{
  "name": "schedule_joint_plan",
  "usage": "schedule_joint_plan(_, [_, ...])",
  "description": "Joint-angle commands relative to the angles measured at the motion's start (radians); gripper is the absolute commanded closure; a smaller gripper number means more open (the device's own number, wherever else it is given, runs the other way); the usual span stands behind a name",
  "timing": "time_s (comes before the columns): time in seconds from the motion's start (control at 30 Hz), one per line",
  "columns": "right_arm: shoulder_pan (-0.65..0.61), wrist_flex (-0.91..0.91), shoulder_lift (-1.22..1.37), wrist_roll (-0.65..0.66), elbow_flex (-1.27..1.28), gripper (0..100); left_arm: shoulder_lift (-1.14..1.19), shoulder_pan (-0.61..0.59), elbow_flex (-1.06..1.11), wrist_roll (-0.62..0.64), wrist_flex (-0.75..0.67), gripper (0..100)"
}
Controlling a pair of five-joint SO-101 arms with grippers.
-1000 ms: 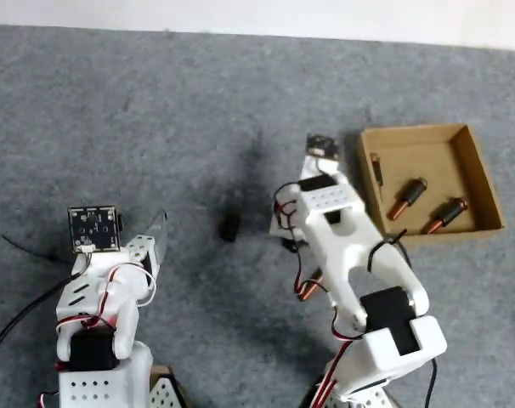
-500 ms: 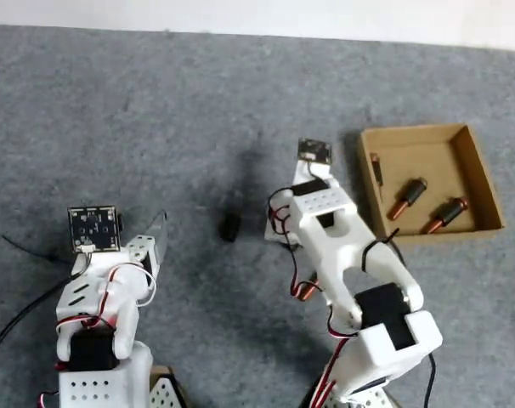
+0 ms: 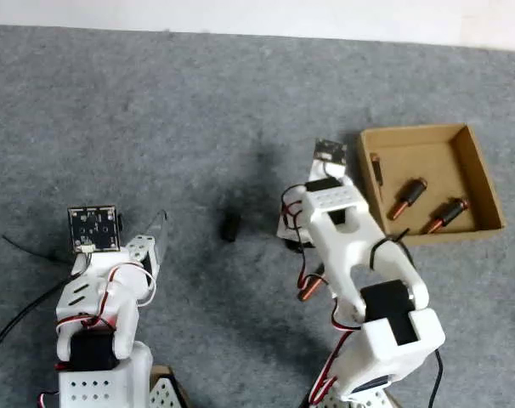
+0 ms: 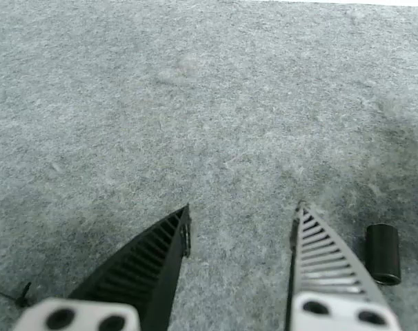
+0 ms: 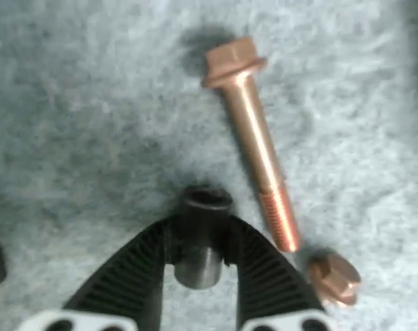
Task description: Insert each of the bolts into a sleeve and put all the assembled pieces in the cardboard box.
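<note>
Black sleeve (image 5: pixel 199 262) clamped by its sides in the right gripper (image 5: pixel 201 227), open bore pointing out past the tips. Just beside it on the grey mat (image 3: pixel 155 102), not touching, a copper bolt (image 5: pixel 254 138); a second bolt head (image 5: pixel 335 278) near one finger. Over the last second: swings a little away from the cardboard box (image 3: pixel 415 130), then back toward it, ending slightly closer. Probably lining the sleeve up with the bolt; no insertion yet. Unmoved, the left gripper (image 4: pixel 243 210), jaws wide apart, a spare sleeve (image 4: pixel 383 253) lying just beside one finger. Already in the box: three assembled pieces (image 3: pixel 408 197). Seemingly two more to make.
</note>
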Motion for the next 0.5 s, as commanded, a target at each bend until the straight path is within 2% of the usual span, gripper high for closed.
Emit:
schedule_joint_plan(0.0, [0.002,-0.018,-0.007,0.008,-0.022,99.4,-0.015,0.001,-0.035,-0.011,0.002,77])
schedule_joint_plan(0.23, [0.018,-0.031,-0.26,0.014,0.058,99.4,-0.015,0.001,-0.035,-0.011,0.002,77])
schedule_joint_plan(0.47, [0.059,-0.282,-0.656,0.124,0.394,99.4,-0.015,0.001,-0.035,-0.011,0.002,77])
